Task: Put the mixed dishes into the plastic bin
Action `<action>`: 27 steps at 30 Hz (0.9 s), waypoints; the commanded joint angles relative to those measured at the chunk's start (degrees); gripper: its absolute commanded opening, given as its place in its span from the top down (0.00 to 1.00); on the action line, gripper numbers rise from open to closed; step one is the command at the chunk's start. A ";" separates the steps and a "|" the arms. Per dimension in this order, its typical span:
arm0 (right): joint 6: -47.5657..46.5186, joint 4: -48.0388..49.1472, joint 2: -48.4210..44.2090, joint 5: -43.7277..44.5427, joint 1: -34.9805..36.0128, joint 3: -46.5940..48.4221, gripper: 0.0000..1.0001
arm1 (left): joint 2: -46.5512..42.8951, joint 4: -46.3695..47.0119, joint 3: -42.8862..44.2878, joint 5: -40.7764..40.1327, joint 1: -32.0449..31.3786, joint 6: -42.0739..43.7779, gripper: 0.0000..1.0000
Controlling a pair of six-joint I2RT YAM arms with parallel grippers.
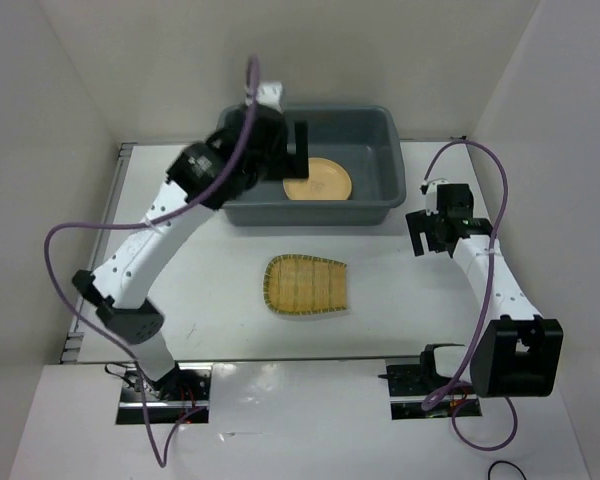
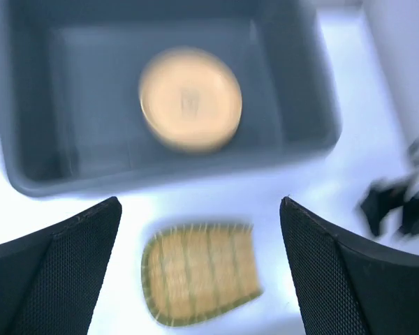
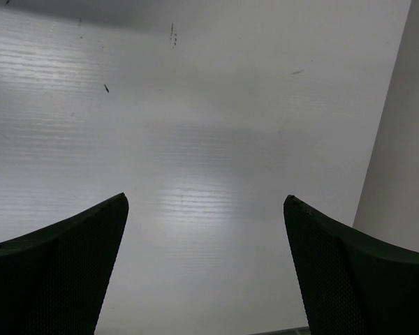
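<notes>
My left gripper (image 2: pixel 200 204) hangs empty, fingers wide apart, high above the table in front of the large dark grey plastic bin (image 1: pixel 310 213), where a round tan-orange plate (image 1: pixel 317 181) lies flat. The yellow woven bamboo tray (image 1: pixel 306 286) sits on the white table (image 1: pixel 400 300), near of the bin. My right gripper (image 3: pixel 206 199), likewise apart, hovers right of the bin.

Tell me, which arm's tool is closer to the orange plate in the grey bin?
Left. The left tool hovers high above the table in front of the bin; the right tool hangs over the table, outside the bin's right end.
</notes>
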 commanded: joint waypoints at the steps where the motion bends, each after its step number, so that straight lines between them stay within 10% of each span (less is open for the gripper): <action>1: 0.85 2.75 -3.73 0.85 1.15 -0.06 0.04 | -14.07 11.87 -35.66 2.86 -1.17 -3.29 0.00; 3: 0.15 1.17 -5.49 -0.03 2.28 0.73 0.02 | -25.39 27.72 -61.11 13.51 0.05 -8.82 0.00; 11: -3.36 -0.07 -12.70 -3.63 2.29 0.83 0.02 | -37.39 27.40 -84.86 21.97 0.50 -11.47 0.00; 27: -12.51 4.85 -42.85 -11.90 2.47 -15.17 0.02 | -15.35 44.54 -93.60 29.88 0.50 -7.34 0.00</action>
